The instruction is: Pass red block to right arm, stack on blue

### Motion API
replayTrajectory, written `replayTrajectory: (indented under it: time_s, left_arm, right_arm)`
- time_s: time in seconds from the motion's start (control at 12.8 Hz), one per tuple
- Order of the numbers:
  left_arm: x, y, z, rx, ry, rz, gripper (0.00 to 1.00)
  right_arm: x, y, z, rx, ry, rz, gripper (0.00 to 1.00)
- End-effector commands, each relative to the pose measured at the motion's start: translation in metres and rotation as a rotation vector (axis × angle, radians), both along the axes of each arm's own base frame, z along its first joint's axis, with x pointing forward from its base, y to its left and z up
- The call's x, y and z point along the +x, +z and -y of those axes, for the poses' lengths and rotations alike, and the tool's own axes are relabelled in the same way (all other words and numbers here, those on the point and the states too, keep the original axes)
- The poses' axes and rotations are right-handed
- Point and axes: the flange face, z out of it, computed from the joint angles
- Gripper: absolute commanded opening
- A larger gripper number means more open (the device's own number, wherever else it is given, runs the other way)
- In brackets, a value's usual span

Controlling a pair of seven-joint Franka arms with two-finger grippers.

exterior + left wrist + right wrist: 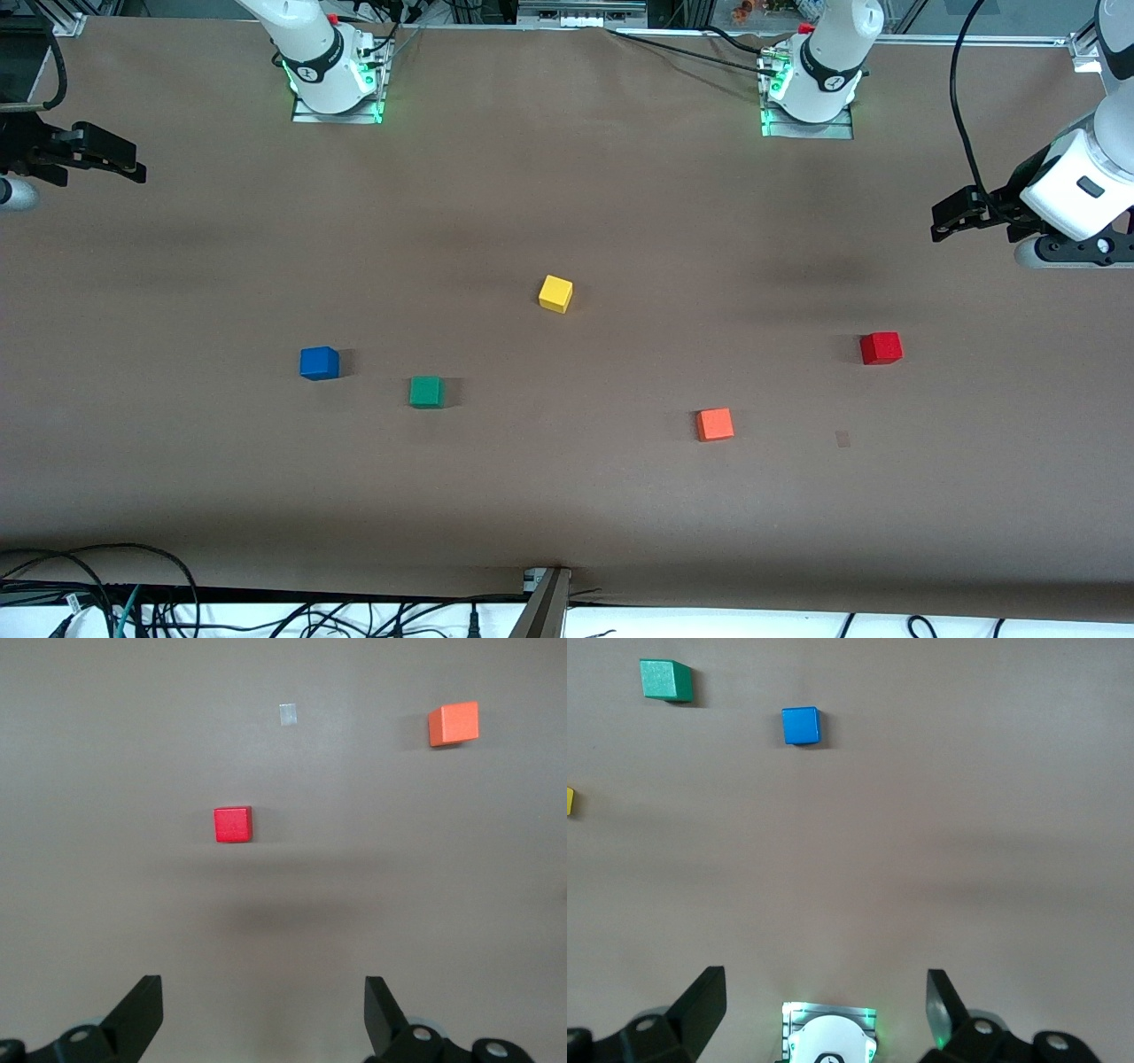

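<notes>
While nothing is gripped yet, task sits at first step: pickup of red block (881,347).
Red block on table (567,496), toward left arm's end, well apart from blue (319,363); orange cube (714,424) nearer front camera than red block.
Left gripper (264,1010) up over table edge at its own end, fingers spread wide, empty.
Right gripper (826,1005) waits over right arm's end, fingers apart, empty.
Next move calls for left gripper to drop over red block and straddle it.
Both arms cut off at picture edges in front view.
</notes>
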Motion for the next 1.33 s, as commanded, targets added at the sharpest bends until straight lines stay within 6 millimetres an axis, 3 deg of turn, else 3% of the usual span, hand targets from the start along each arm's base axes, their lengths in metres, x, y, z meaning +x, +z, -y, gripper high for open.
replayTrajectory:
  time_s: [0.0,0.08,0.23,0.31,0.78,0.94,1.09,1.25]
  left_arm:
    - [0.005,-0.004,-0.013,-0.011,0.008,-0.016,1.00]
    - [0.005,-0.006,-0.015,-0.011,0.010,-0.021,1.00]
    - [0.018,-0.035,-0.017,-0.009,0.012,-0.033,1.00]
    - [0.030,-0.051,-0.031,0.005,0.024,-0.015,1.00]
    - [0.083,-0.194,-0.085,-0.003,-0.033,-0.030,1.00]
    - [0.078,-0.246,-0.098,-0.006,-0.050,0.015,1.00]
    - [0.055,-0.300,-0.096,-0.005,-0.061,0.052,1.00]
    - [0.046,-0.330,-0.094,-0.013,-0.076,0.045,1.00]
  right_arm:
    - [0.000,0.004,0.002,0.008,0.009,0.009,1.00]
    - [0.000,0.004,0.002,0.008,0.009,0.009,1.00]
    - [0.000,0.004,0.002,0.008,0.009,0.009,1.00]
    - [0.000,0.004,0.002,0.008,0.009,0.009,1.00]
    - [0.000,0.004,0.002,0.008,0.009,0.009,1.00]
    - [0.000,0.004,0.003,0.007,0.009,0.009,1.00]
    - [0.001,0.004,0.002,0.008,0.009,0.007,1.00]
    - [0.003,0.001,0.001,0.007,0.012,0.003,1.00]
